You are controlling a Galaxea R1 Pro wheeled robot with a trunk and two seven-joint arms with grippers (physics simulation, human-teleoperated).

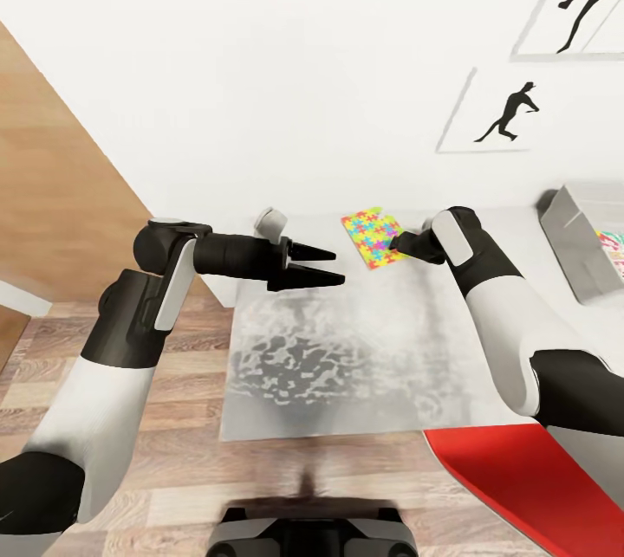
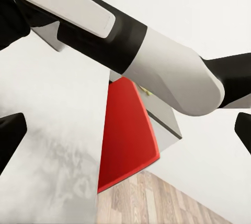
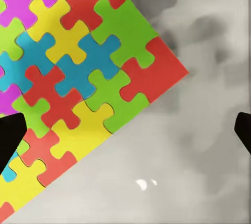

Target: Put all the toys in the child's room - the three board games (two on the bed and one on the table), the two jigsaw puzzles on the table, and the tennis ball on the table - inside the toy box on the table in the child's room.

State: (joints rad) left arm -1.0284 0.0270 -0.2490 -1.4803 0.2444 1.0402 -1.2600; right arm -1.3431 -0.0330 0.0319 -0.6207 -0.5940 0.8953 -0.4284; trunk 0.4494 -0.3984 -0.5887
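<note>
Up on the head camera, a jigsaw puzzle (image 1: pixel 374 237) lies flat on the pale table (image 1: pixel 347 366), near the wall. The right gripper (image 1: pixel 397 242) is down right at its edge, and the left gripper (image 1: pixel 321 267) hangs over the table with fingers apart. The toy box (image 1: pixel 582 245) sits off to the right. Left wrist cam: spread fingertips, the right arm (image 2: pixel 157 62) crossing, something red (image 2: pixel 128 135) below. Right wrist cam: fingers wide apart over the puzzle's (image 3: pixel 78 78) corner, holding nothing.

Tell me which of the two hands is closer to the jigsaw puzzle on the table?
The right hand: its tips are at the edge of the jigsaw puzzle, while the left hand hangs farther away over the table.
</note>
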